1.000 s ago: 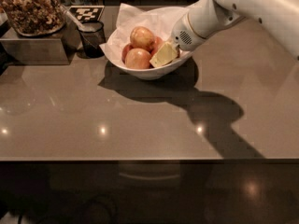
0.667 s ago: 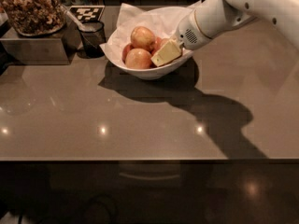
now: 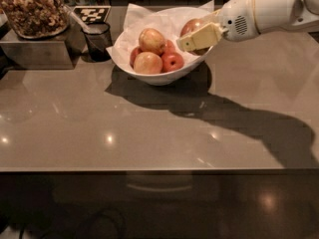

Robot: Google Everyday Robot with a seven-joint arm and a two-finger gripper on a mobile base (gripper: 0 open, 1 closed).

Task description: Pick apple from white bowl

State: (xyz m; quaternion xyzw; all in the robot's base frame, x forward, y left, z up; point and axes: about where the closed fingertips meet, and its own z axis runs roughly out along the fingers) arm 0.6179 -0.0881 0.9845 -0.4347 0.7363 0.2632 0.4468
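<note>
Cream-coloured plastic is what I see first: my gripper (image 3: 192,34) hangs over the side of the white bowl (image 3: 158,78) that is nearest to my arm, on the right side of the view. Its fingers (image 3: 202,36) are pressed against the apple (image 3: 190,26), one finger across the front of it, so that I see only the red top part of the fruit above the finger and its dark underside below it. The apple sits higher than the other fruit and close to the bowl's rim; whether it touches the crumpled white paper (image 3: 164,21) below it, I cannot tell. In the middle of the bowl lie two paler yellow-orange apples (image 3: 152,40), one behind and one in front, touching each other, and just beside them is a smaller deep-red apple (image 3: 173,61). The bowl stands on a grey-brown glossy table (image 3: 99,133), and my arm makes a long dark shadow (image 3: 239,118) on this surface. Near the bowl, on the other side from my gripper, stands a small dark cup (image 3: 97,41), and behind the cup is a black-and-white checked card (image 3: 92,14). In the far corner a clear container of brown nuts (image 3: 32,9) rests on a metal box (image 3: 37,51).
</note>
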